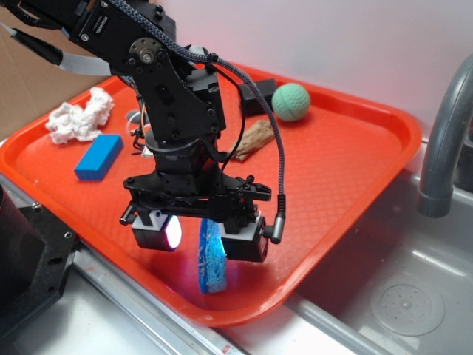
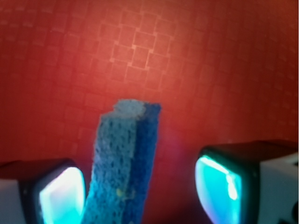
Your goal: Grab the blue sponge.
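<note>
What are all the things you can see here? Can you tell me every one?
blue sponge: one, light blue and speckled, standing on edge near the tray's front rim, between the fingers
tray: one, orange-red, under everything
block: one, solid blue, left part of tray
crumpled cloth: one, white, back left of tray
ball: one, green, back of tray
piece of wood: one, brown, middle back of tray
black object: one, beside the ball, too hidden to name
faucet: one, grey, right edge
sink: one, grey metal, right of tray
gripper: one, black with glowing pads, open around the sponge
</note>
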### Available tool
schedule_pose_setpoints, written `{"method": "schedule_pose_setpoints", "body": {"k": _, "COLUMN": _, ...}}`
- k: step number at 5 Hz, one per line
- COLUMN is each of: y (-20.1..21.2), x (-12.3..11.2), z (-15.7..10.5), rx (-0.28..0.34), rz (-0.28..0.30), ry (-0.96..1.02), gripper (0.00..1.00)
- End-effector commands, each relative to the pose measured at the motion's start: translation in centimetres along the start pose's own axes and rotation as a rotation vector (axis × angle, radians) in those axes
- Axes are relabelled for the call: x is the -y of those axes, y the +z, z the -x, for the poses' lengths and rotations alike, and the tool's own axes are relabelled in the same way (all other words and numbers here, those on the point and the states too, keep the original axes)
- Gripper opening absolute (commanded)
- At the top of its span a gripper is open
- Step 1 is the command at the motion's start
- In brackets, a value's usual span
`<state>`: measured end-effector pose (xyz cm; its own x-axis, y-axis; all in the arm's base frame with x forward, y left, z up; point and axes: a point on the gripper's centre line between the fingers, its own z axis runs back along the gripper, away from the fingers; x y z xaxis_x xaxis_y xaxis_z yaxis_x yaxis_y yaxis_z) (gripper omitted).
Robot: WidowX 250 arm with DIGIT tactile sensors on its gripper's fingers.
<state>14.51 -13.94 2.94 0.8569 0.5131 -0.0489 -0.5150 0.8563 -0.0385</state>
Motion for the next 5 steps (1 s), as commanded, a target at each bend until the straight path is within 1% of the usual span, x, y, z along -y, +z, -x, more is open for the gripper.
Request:
{"method": "schedule_pose_setpoints", "body": {"k": 1, "y": 1.4, "x": 3.6, "z": -3.5, "rx": 0.017, "rz": -0.012, "ry": -0.028, "gripper": 0.00}}
{"method": "schedule_pose_setpoints", "body": {"k": 2, "y": 4.1, "x": 3.2, "z": -3.1, "rx": 0.041, "rz": 0.043, "ry": -0.194, "gripper": 0.00}}
{"method": "schedule_pose_setpoints", "body": {"k": 3, "y": 7.9, "x": 2.4, "z": -3.4, "rx": 0.075, "rz": 0.095, "ry": -0.279, "gripper": 0.00}}
{"method": "schedule_pose_setpoints", "body": {"k": 4, "y": 11.2, "x": 0.8, "z": -3.8, "rx": 0.116, "rz": 0.195, "ry": -0.456, "gripper": 1.00}}
{"method": "schedule_pose_setpoints", "body": {"k": 5, "y": 9.8, "x": 0.5, "z": -3.1, "rx": 0.074, "rz": 0.169, "ry": -0.622, "gripper": 1.00}}
